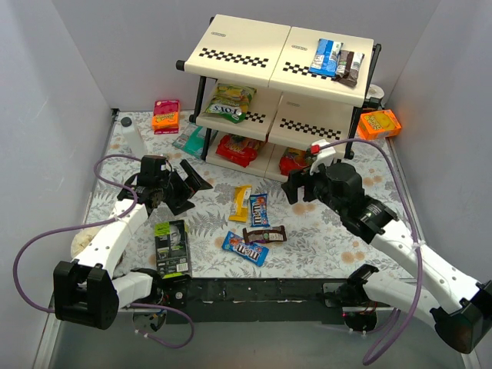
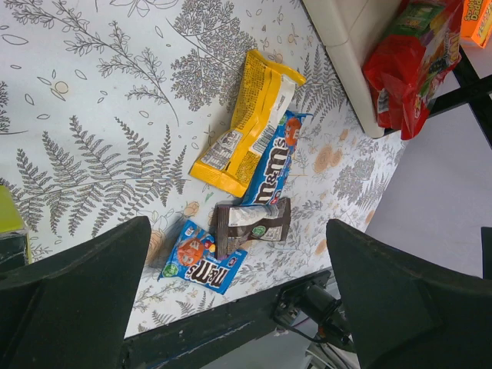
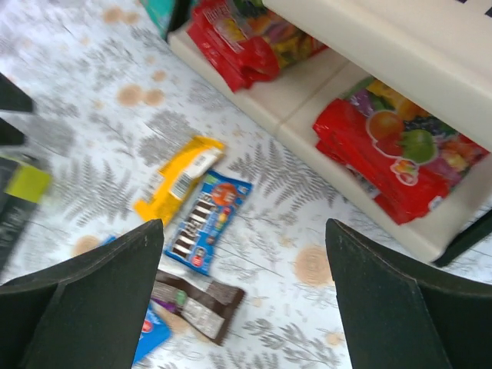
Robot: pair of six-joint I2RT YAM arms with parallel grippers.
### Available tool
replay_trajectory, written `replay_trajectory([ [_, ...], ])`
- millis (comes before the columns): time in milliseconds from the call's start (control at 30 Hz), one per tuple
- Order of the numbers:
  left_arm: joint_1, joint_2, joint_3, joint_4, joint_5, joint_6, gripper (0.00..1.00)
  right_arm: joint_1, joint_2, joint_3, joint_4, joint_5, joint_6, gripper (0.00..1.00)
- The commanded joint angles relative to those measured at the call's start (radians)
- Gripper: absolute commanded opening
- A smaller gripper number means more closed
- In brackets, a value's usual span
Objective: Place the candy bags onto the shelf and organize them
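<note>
The shelf (image 1: 246, 46) stands at the back. Its top holds blue and brown packets (image 1: 336, 59), its middle tier a green-yellow Fox's bag (image 1: 230, 102), its bottom tier red bags (image 1: 238, 149). On the table lie a yellow bag (image 1: 241, 203), a blue M&M's bag (image 1: 259, 210), a dark brown bar (image 1: 265, 234) and another blue M&M's bag (image 1: 245, 248); all show in the left wrist view (image 2: 246, 123) and the right wrist view (image 3: 178, 184). My left gripper (image 1: 192, 187) is open and empty, left of them. My right gripper (image 1: 296, 187) is open and empty, to their right by the bottom tier.
A black-and-green carton (image 1: 171, 246) stands near the front left. Orange boxes sit at the back left (image 1: 165, 115) and beside the shelf's right end (image 1: 379, 124). A teal bag (image 1: 190, 141) lies by the shelf's left post. A white bottle (image 1: 135, 138) stands at left.
</note>
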Motion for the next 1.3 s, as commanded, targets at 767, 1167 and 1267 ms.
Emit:
replay_trajectory([
  [767, 0.037, 0.142, 0.183, -0.111, -0.091, 0.068, 0.98, 0.462, 0.501, 0.189, -0.032, 0.205, -0.299, 0.82],
  [1167, 0.189, 0.109, 0.464, -0.279, -0.086, 0.095, 0.98, 0.548, 0.756, 0.205, 0.122, 0.303, -0.503, 0.84],
  [1267, 0.190, 0.106, 0.434, -0.248, -0.054, 0.076, 0.98, 0.576, 0.828, 0.232, 0.128, 0.332, -0.540, 0.84],
])
